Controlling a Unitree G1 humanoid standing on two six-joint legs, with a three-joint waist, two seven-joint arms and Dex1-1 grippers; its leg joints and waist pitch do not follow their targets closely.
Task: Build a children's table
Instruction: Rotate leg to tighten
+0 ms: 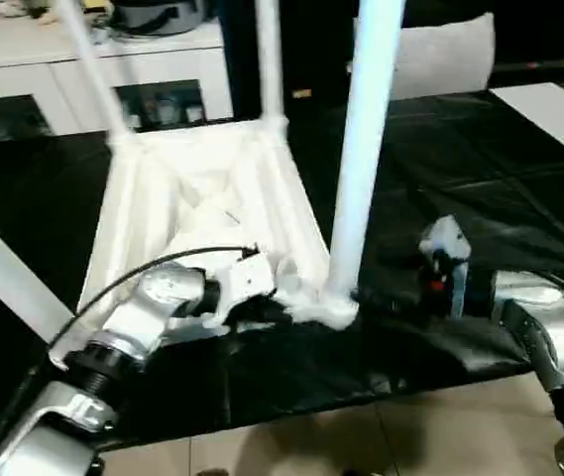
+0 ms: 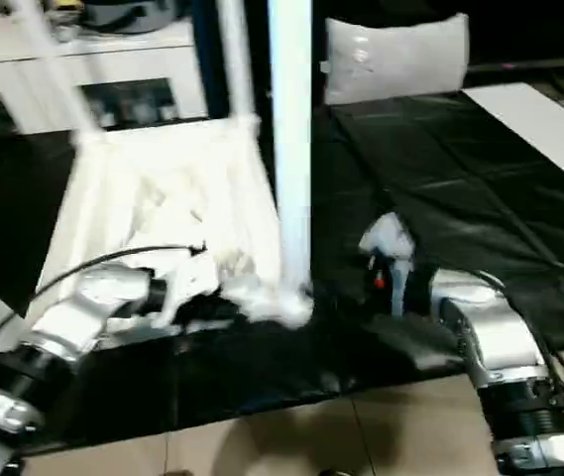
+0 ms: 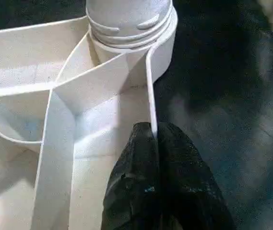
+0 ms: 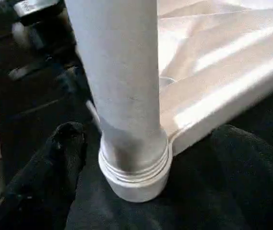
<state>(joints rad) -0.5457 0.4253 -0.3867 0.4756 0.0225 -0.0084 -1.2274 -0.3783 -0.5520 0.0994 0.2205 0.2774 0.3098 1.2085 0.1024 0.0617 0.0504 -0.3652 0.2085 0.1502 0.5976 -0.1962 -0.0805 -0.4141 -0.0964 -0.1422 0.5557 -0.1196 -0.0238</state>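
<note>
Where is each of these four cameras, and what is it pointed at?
Left eye view: on the head, looking down over both silver forearms at the upturned top and its legs.
Right eye view: beside it, same scene slightly shifted.
Left wrist view: on the left arm, along the left gripper, shut on the top's rim beside a socket.
Right wrist view: on the right arm, facing the near leg; the right gripper's fingers stand open.
Both wrist views share that leg's socket.

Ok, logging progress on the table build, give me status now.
Left gripper shut on tabletop rim. Right gripper open around near-corner leg, not gripping. That leg stands upright in its corner socket. Nothing in the way.
</note>
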